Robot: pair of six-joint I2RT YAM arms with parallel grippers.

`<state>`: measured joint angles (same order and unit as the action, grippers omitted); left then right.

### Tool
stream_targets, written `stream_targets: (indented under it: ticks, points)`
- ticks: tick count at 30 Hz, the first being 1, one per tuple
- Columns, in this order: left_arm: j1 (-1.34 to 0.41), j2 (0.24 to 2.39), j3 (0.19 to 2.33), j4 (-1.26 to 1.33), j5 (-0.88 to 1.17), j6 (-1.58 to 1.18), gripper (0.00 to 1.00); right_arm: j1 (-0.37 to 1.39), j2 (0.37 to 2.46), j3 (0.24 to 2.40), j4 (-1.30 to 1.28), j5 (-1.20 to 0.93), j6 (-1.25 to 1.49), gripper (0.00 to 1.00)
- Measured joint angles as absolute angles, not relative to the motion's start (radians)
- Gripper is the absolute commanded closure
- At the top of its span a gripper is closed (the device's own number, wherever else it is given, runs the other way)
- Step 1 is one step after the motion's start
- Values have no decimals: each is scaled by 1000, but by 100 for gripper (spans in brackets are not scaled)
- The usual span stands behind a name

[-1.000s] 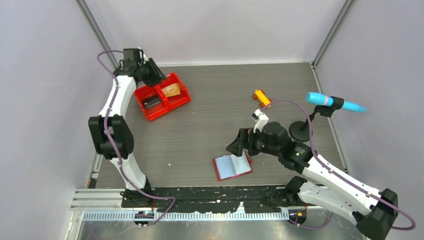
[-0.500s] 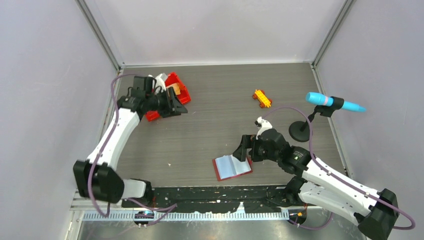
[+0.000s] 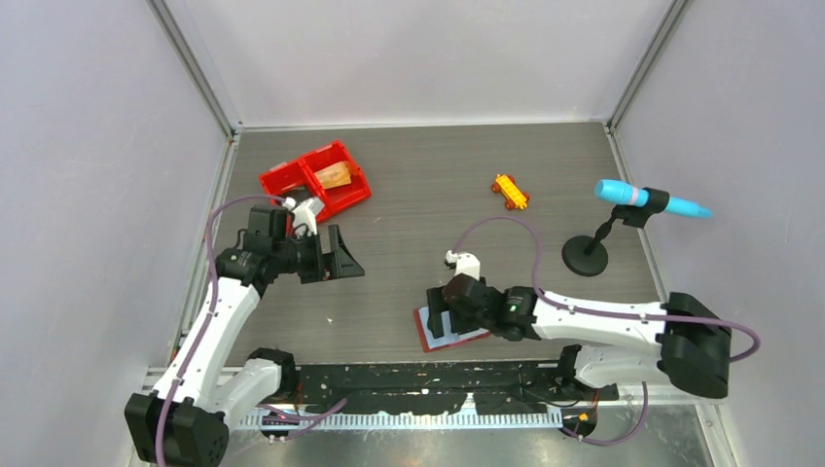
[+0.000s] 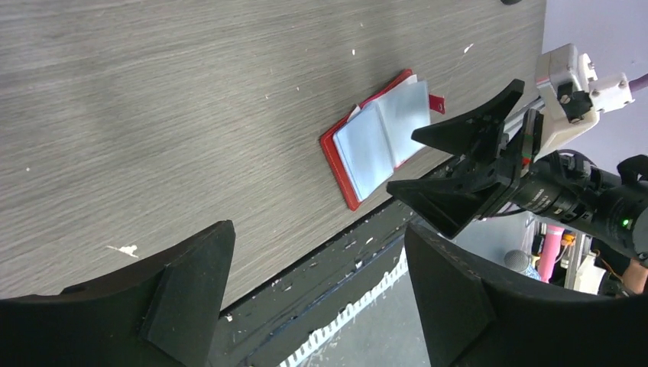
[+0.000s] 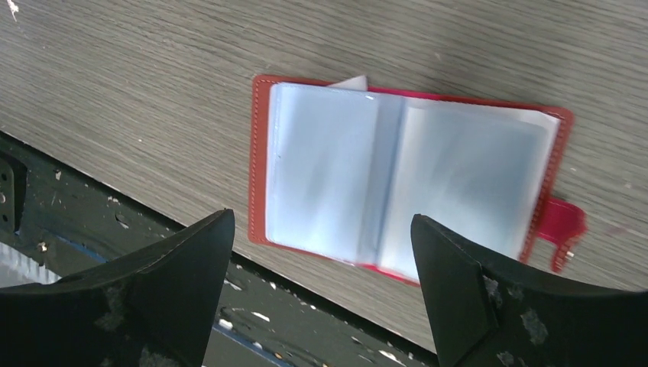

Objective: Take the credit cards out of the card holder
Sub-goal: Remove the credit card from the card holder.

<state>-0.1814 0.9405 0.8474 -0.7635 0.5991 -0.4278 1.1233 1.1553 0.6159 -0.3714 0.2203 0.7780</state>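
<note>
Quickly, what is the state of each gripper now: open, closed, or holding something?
Left gripper: open, holding nothing.
Right gripper: open, holding nothing, above the open card holder.

Card holder (image 5: 562, 130) red, pale blue lining; bin (image 3: 292, 179) bright red; toy vehicle (image 3: 509, 191) orange-yellow; bench (image 3: 428, 233) grey woodgrain.

Grey wood-grain table (image 3: 428, 185), card holder (image 3: 435, 333), red bin (image 3: 292, 177), toy vehicle (image 3: 509, 191), microphone stand (image 3: 585, 256)
</note>
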Motion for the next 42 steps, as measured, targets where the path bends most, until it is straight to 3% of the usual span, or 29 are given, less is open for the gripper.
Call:
stream_targets:
  ticks: [2,23,42]
  points:
    - [-181,935,835,-767,602,-418,1,1148,1214,643,-356,242,794,8]
    - [-181,882,834,-777,573,-406,1,1203,1446,743,-369,354,833,11]
    - [-157,779,835,-826,360,-438,2,1210,1491,759,-342,360,839,42]
